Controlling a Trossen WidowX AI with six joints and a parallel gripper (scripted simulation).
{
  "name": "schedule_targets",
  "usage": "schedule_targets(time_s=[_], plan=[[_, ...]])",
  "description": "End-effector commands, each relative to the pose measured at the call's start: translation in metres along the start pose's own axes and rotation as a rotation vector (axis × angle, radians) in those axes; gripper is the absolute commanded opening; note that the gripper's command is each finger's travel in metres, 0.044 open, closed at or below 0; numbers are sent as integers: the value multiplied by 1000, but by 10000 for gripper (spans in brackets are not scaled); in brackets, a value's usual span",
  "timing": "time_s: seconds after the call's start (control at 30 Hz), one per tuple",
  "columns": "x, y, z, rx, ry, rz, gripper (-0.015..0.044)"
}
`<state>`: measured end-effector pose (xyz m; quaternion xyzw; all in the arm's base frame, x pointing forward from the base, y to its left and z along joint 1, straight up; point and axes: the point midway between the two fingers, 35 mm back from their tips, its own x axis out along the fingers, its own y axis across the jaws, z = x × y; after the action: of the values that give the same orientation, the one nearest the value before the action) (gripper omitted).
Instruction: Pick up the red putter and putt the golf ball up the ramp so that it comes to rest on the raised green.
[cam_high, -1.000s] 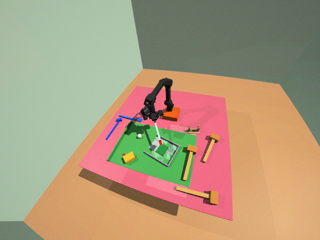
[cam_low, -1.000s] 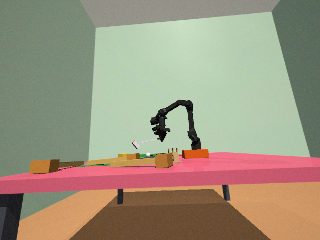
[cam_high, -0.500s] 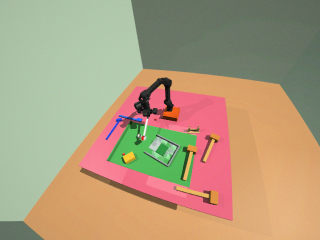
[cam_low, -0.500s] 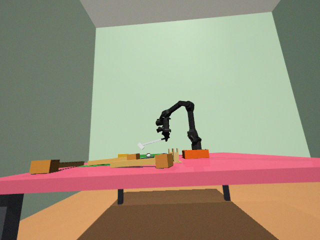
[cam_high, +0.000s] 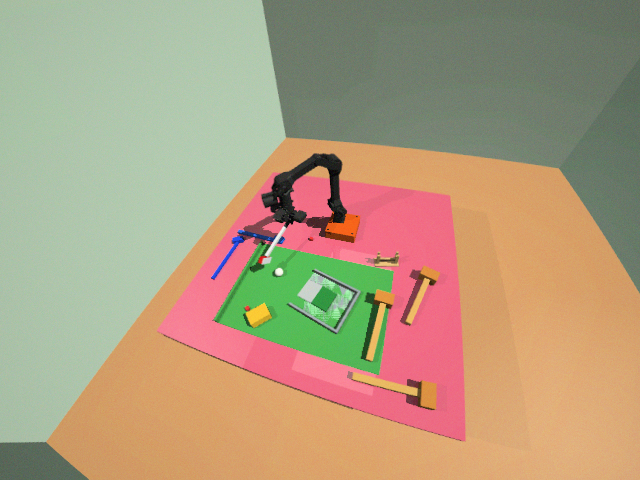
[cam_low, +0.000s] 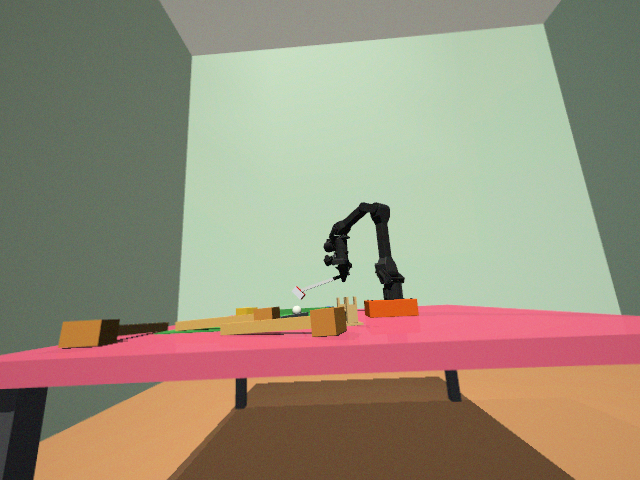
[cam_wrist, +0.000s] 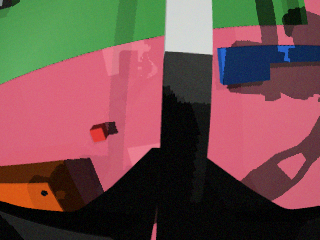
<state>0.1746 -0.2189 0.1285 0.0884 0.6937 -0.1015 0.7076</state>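
Crucially, the red putter (cam_high: 272, 245) slants down from the gripper (cam_high: 287, 219), its long axis running from the dark grip out to the head, which hangs above the near corner of the green mat (cam_high: 310, 330). Beyond the head, on the mat, lies the golf ball (cam_high: 279, 271), close but apart, with the ramp (cam_high: 310, 292) and raised green (cam_high: 324, 298) further along the same side. The jaws stand narrowly clenched on the putter's handle, nothing else touching them.

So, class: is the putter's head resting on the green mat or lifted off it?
Lifted. The exterior view shows the putter, gripped at its handle by the gripper, slanting down with its head hanging in the air above the golf ball.
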Motion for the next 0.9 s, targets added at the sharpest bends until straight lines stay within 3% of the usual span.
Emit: schedule_targets(time_s=[0.0,0.4,0.87], plan=[[-1,-4,-2,30,-1,-3,0],[36,-4,-2,30,-1,-3,0],[54,-4,-2,30,-1,-3,0]])
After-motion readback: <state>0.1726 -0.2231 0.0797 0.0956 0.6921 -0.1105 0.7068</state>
